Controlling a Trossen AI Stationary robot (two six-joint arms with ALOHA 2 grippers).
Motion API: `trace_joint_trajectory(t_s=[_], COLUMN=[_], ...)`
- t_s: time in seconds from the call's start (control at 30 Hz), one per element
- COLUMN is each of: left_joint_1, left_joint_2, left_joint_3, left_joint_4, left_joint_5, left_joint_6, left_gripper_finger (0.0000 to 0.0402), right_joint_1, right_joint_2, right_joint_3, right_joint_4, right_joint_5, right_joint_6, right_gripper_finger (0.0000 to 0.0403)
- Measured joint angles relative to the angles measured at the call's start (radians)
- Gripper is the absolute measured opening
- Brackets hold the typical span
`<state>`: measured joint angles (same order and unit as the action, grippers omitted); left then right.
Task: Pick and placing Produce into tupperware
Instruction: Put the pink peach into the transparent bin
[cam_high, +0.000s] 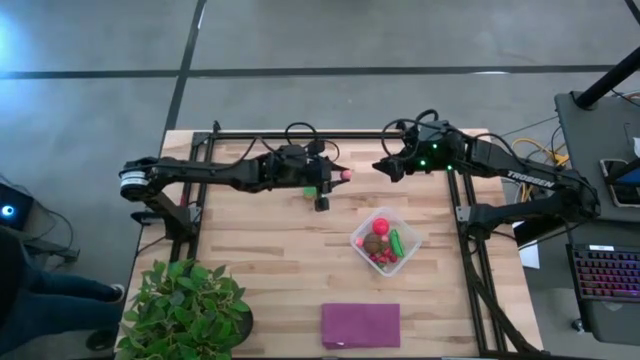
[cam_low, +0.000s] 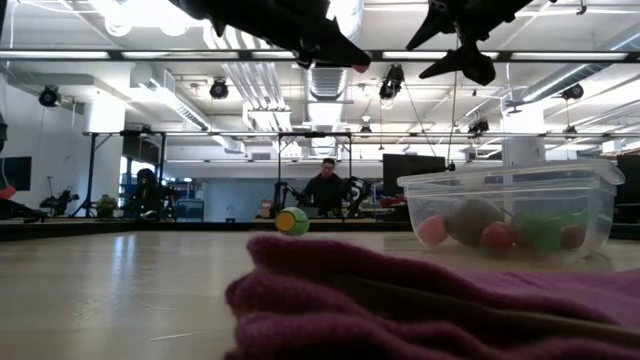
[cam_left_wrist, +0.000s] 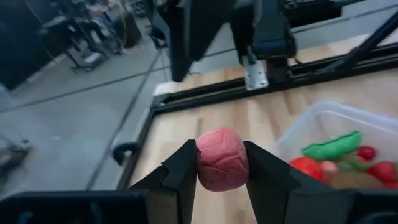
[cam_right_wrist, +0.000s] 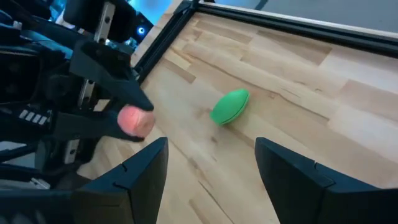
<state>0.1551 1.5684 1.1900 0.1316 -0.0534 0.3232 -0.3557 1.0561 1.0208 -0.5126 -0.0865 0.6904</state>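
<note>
My left gripper (cam_high: 343, 176) is high above the table's far middle, shut on a pink berry (cam_left_wrist: 222, 158). The berry also shows in the right wrist view (cam_right_wrist: 135, 119). My right gripper (cam_high: 384, 167) hangs open and empty just to the right of it, fingertips facing the left gripper (cam_right_wrist: 211, 155). The clear tupperware (cam_high: 408, 232) stands on the table right of centre. It holds a red ball (cam_high: 381, 226), a brown oval (cam_high: 373, 243), a green piece (cam_high: 396, 242) and red berries. A second green piece (cam_right_wrist: 230, 106) lies on the table under the left gripper. My left gripper pinches the pink berry's two opposite sides (cam_left_wrist: 202, 162) between its two fingers, at their free ends. The fingers reach level from the table's left. The berry is lifted well clear of the table.
A folded purple cloth (cam_high: 360, 325) lies at the near edge. A leafy potted plant (cam_high: 185, 310) fills the near left corner. A black frame (cam_high: 300, 134) runs along the far and side edges. A person (cam_low: 325, 188) sits in the room behind.
</note>
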Motion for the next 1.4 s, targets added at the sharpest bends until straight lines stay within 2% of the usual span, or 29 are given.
trace_joint_trajectory(t_s=[0.13, 0.27, 0.33, 0.6, 0.9, 1.4], left_joint_1=[0.0, 0.0, 0.0, 0.011, 0.014, 0.024], left_joint_2=[0.0, 0.0, 0.0, -0.007, -0.015, 0.001], left_joint_3=[0.003, 0.001, 0.001, 0.003, 0.047, 0.048], left_joint_4=[0.033, 0.138, 0.173, 0.201, 0.2, 0.192], left_joint_5=[-0.012, -0.013, -0.012, 0.007, 0.075, 0.078], left_joint_6=[0.037, 0.098, 0.107, 0.102, 0.102, 0.1], left_gripper_finger=[0.0099, 0.0099, 0.0099, 0.0099, 0.0099, 0.0099], right_joint_1=[0.0, 0.002, 0.004, 0.007, 0.03, 0.044], right_joint_2=[0.0, 0.003, 0.011, 0.031, 0.058, 0.058], right_joint_3=[0.004, 0.005, 0.006, 0.007, 0.007, 0.005], right_joint_4=[0.003, 0.054, 0.099, 0.296, 0.324, 0.349], right_joint_5=[0.005, -0.015, -0.038, -0.125, -0.155, -0.152], right_joint_6=[0.01, 0.12, 0.176, 0.232, 0.298, 0.305], right_gripper_finger=[0.0233, 0.0233, 0.0233, 0.0233, 0.0233, 0.0233])
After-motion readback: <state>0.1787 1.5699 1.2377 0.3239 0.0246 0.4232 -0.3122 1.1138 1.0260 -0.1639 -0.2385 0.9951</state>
